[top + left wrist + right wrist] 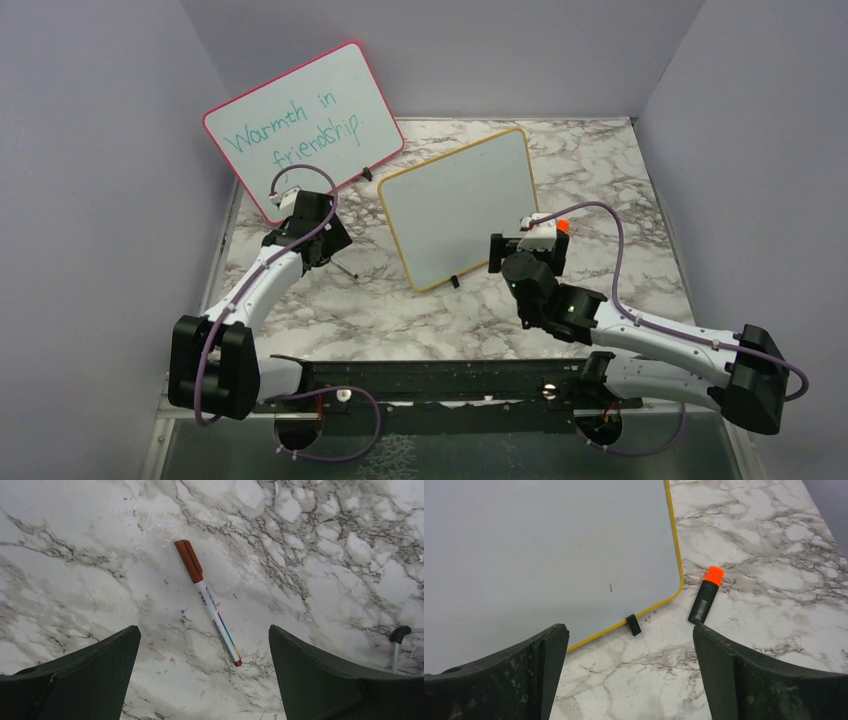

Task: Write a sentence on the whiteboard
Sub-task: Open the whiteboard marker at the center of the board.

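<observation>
The yellow-framed whiteboard (460, 205) is sitting in the middle of the marble worktop (640, 190), its face showing plain grey-white. The right tool (625, 635) is hovering over its near right corner, jaws spread wide and gripping nothing. A black marker with an orange cap (706, 595) is resting just beside that rounded corner, and bare marble is stretching further right. The left tool (204, 635), also released, is hanging above a brown-capped pen (207, 602), apart from the board's left edge. A pink-framed board (300, 125) is standing behind.

"Warmth in friendship" on pink-framed board (305, 128)
</observation>
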You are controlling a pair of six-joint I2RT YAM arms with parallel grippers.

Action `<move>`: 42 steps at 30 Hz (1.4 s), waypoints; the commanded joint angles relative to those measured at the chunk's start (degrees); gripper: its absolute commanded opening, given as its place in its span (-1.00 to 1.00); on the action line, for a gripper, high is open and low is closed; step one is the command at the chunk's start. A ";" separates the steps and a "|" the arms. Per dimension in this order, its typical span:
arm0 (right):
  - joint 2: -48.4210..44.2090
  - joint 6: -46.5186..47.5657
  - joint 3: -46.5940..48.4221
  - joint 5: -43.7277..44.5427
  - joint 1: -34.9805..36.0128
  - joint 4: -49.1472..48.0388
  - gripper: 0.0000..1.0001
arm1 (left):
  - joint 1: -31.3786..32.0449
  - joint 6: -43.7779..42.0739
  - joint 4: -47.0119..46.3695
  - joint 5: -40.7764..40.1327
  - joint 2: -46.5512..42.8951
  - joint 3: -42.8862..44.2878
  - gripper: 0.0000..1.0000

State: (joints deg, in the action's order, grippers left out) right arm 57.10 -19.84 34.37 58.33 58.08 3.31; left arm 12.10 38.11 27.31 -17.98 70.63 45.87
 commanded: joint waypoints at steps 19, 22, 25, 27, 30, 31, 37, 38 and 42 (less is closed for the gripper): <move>-3.58 6.13 1.31 -3.89 0.27 -7.71 1.00 | -2.16 4.43 3.72 2.03 19.73 9.54 0.46; -4.09 7.99 0.68 -5.06 0.32 -8.74 1.00 | -2.50 4.53 3.72 1.69 21.96 10.12 0.37; -3.97 7.86 0.65 -4.80 0.27 -8.64 1.00 | -2.67 4.52 3.72 1.39 23.97 10.66 0.33; -3.91 7.51 0.65 -4.69 0.27 -8.53 1.00 | -2.78 4.79 3.72 1.38 24.94 10.75 0.29; -3.94 7.37 0.45 -4.59 0.30 -8.94 1.00 | -2.87 4.90 3.72 0.87 26.06 10.82 0.19; -3.99 7.58 0.43 -4.49 0.28 -9.06 1.00 | -2.87 4.95 3.72 0.95 26.26 10.82 0.14; -4.19 8.32 0.24 -4.11 0.27 -9.31 0.80 | -2.87 5.53 3.72 1.47 25.91 9.27 -0.17; -4.15 8.36 0.30 -4.09 0.27 -9.23 0.79 | -2.87 5.57 3.72 1.74 25.67 8.91 -0.22; -4.60 8.10 0.27 -4.73 0.27 -9.03 0.75 | -2.87 5.28 3.72 2.47 23.72 7.51 -0.53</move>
State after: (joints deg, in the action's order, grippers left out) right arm 53.49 -11.92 35.51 54.30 58.08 -3.88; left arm 9.47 42.70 30.48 -16.40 95.46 55.77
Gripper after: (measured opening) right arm 0.880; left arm 0.319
